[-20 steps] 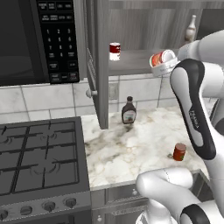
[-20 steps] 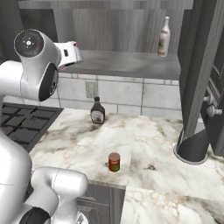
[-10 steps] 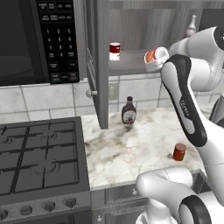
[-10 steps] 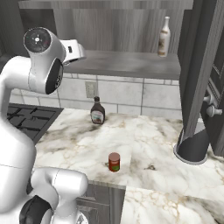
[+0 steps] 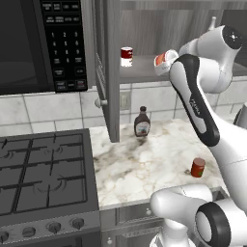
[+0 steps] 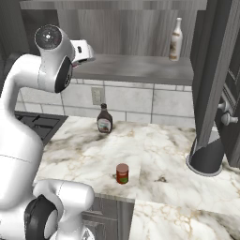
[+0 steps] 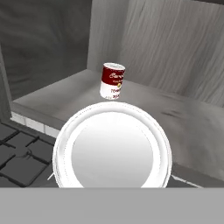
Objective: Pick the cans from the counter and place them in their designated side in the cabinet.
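Cabinet (image 5: 144,72): one half-white, half-dark-red can (image 5: 126,56) was noted standing upright on the shelf, toward its left end.
Carried can (image 5: 163,59): a bright red can with a white rim was observed raised at shelf height, tipped on its side, its white end facing the hand camera.
Gripper (image 5: 170,59): judged to be clamped on the carried can; the fingers were hidden behind it.
Counter (image 6: 154,154): a darker red can (image 6: 122,173) was seen standing near the front edge, untouched.
Sauce bottle (image 6: 104,119): noted at the back of the counter.
Progress: the carried can was not yet set down; the counter can remained to be collected.
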You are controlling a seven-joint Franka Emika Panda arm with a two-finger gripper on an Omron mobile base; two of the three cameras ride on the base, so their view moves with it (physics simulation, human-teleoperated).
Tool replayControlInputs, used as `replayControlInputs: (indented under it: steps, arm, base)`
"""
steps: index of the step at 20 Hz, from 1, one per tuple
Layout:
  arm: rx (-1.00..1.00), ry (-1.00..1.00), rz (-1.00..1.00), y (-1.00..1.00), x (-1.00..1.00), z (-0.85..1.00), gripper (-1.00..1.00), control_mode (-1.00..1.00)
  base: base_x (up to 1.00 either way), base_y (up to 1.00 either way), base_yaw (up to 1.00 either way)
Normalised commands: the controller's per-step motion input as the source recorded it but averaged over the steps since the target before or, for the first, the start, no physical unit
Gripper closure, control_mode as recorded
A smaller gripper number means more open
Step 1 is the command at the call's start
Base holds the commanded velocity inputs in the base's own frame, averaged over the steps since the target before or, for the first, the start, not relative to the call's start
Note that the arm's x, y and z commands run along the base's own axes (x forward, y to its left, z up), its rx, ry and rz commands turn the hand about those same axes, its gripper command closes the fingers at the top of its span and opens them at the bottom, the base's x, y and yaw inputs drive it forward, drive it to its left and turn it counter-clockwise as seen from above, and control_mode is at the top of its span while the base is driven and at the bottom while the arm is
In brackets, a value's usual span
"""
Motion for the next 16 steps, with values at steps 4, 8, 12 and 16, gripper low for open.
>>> replayControlInputs:
  steps: [4, 8, 12, 16]
  arm:
    - [0.00, 0.05, 0.01, 0.02, 0.29, -0.03, 1.00, -1.00]
    - [0.00, 0.04, 0.01, 0.04, 0.29, -0.07, 1.00, -1.00]
    - [0.00, 0.04, 0.01, 0.07, 0.31, -0.07, 1.00, -1.00]
    - [0.00, 0.03, 0.01, 0.05, 0.31, -0.03, 1.00, -1.00]
  base:
    - [0.00, 0.00, 0.00]
    - [0.00, 0.00, 0.00]
    - [0.00, 0.00, 0.00]
    - [0.00, 0.00, 0.00]
